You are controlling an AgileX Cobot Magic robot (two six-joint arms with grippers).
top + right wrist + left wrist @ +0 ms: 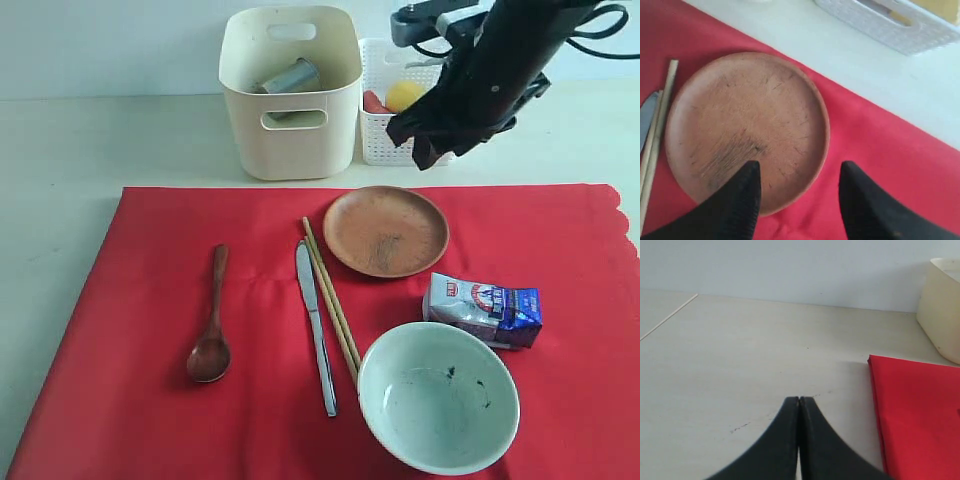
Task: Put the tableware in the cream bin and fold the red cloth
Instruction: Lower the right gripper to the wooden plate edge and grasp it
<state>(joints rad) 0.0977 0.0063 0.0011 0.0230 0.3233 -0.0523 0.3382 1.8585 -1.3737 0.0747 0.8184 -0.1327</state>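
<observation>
Right gripper [799,169] spread empty over plate [740,120] rim, left gripper [799,401] pinched closed (open table [740,350] beside red cloth [920,410] edge); cream bin [290,152] holds steel cup [291,77].

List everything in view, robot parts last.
red cloth: one, red, on the table
cream bin: one, cream, behind the cloth
steel cup: one, silver, inside the bin
lattice basket: one, white, beside the bin
fruit: one, yellow, in the basket
plate: one, brown, on the cloth
chopsticks: two, wooden, beside the plate
knife: one, steel, beside the chopsticks
spoon: one, brown, on the cloth
bowl: one, whitish, on the cloth
milk carton: one, blue-white, beside the bowl
left pincer: one, black, shut, over bare table
right pincer: one, black, open, over the plate
</observation>
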